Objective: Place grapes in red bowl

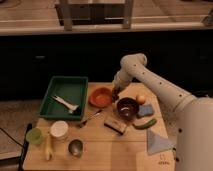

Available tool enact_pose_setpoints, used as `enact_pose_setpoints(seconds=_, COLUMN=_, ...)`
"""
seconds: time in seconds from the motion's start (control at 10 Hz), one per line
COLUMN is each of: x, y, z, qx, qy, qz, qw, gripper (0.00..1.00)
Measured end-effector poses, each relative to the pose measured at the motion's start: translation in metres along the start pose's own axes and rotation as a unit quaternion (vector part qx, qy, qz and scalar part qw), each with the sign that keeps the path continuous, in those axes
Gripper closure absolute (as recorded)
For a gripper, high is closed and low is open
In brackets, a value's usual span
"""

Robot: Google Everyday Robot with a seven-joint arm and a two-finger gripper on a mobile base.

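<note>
One gripper (116, 93) at one red bowl's (100, 97) rim — one maroon bowl (127, 107), no grapes visible

Gripper (116, 92) low at right rim of red bowl (100, 97). Dark maroon bowl (127, 107) just right; orange fruit (141, 99) beyond. Green tray (66, 88) (utensil inside) left, on counter (100, 150).

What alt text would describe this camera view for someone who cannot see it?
A white robot arm reaches over a wooden table, its claw at the right rim of a shallow red bowl. Right of that stand a dark maroon bowl and a small orange fruit; to the left, a green tray.
</note>
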Motion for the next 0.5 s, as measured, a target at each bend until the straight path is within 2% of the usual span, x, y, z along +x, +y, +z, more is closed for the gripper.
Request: enact_pose_setpoints(seconds=0.5, x=0.008, y=-0.016, z=0.003, qx=-0.009, qy=-0.006, qz=-0.005, qw=0.9999, gripper=1.00)
